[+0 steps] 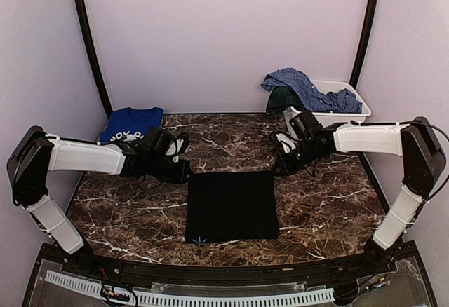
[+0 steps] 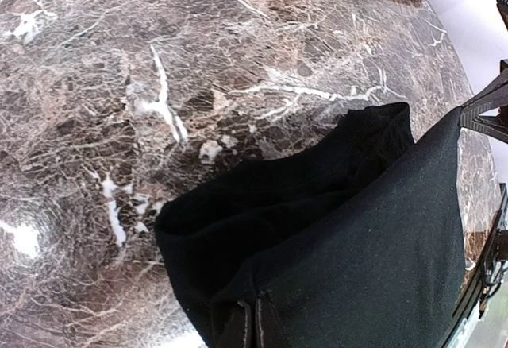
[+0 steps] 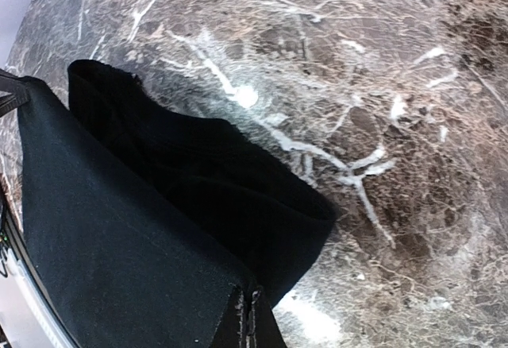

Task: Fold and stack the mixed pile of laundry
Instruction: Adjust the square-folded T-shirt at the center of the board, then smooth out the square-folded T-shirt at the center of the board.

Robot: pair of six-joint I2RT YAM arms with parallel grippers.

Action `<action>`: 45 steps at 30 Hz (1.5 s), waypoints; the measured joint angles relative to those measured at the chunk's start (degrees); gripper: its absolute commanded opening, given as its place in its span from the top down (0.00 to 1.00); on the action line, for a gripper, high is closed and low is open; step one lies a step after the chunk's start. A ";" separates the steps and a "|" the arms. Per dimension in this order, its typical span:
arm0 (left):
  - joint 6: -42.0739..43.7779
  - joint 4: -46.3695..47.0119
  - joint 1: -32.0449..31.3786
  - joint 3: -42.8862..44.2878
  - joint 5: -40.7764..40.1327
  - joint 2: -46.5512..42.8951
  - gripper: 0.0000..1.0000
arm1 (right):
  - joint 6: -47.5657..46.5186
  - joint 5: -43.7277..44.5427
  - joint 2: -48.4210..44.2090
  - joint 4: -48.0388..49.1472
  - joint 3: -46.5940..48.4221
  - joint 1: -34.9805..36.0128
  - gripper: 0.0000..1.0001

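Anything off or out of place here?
Mostly tidy. The blue checked shirt spills over the rim of the white rectangular plastic bin at far right, with a dark green garment hanging out below it. The black folded garment lies square at centre; the royal-blue printed tee sits far left.

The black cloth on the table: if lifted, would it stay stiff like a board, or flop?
The black cloth would probably flop: it sags in soft folds where the left gripper and right gripper pinch its far corners. It seems light, since small pinches lift that edge. Pushed, it would likely bunch rather than slide.
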 measured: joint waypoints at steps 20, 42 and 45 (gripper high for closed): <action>0.39 7.72 5.14 3.61 -2.80 14.21 0.87 | 3.02 7.37 15.43 10.69 5.16 -1.18 1.00; -8.63 -0.22 -5.68 -22.93 6.45 -21.75 0.43 | 16.83 -7.93 -24.68 5.07 -25.68 4.85 0.47; -11.72 1.44 -8.55 -27.41 7.78 -21.86 0.43 | 20.37 -8.59 -24.55 7.21 -30.38 8.55 0.47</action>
